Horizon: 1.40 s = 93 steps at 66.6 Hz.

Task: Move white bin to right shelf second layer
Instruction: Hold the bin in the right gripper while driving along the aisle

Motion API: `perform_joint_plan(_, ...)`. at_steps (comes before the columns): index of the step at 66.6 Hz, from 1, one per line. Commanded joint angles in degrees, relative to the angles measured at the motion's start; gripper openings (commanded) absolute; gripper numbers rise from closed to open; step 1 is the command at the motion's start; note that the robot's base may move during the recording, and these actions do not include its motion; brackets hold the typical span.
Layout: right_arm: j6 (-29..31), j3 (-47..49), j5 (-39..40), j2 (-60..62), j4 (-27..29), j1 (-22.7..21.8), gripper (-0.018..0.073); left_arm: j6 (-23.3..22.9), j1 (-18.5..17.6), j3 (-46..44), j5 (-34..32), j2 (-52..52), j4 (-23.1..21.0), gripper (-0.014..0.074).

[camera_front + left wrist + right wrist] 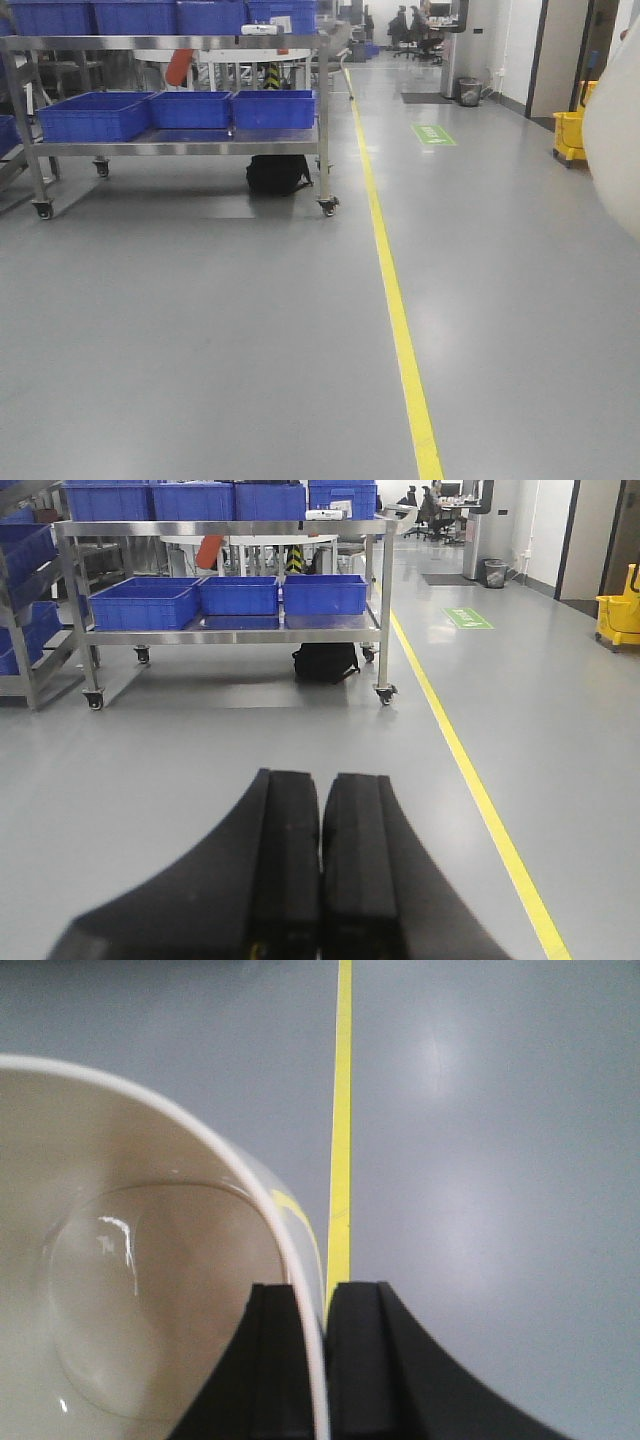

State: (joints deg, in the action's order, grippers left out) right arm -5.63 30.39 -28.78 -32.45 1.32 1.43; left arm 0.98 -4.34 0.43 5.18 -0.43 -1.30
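White bin point(150, 1260), rim pinched in right tool point(308, 1292), base toward floor point(480, 1160).

**No Writing We Could Read**

We found no word, brand or number legible in any view. A green floor sign point(432, 134) lay right of the yellow line point(400, 320), and its white mark was too small for us to make out. A pale label point(283, 21) sat on a blue crate point(303, 10) atop the cart point(150, 43), its print only a blur. Behind the cart we saw black-and-yellow hazard stripes point(272, 76), without text.
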Motion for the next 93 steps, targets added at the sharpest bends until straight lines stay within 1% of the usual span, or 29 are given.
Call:
perform_joint_plan(1, -0.11, 1.72, 5.81, 0.09, 0.14, 0.13, 0.0068, -0.27, -0.23, 2.11, -4.62, -0.92, -0.36, 0.0085)
perform_joint_plan(93, -0.11, 1.72, 5.81, 0.09, 0.14, 0.13, 0.0068, -0.27, -0.23, 2.11, -4.62, -0.92, -0.36, 0.0085)
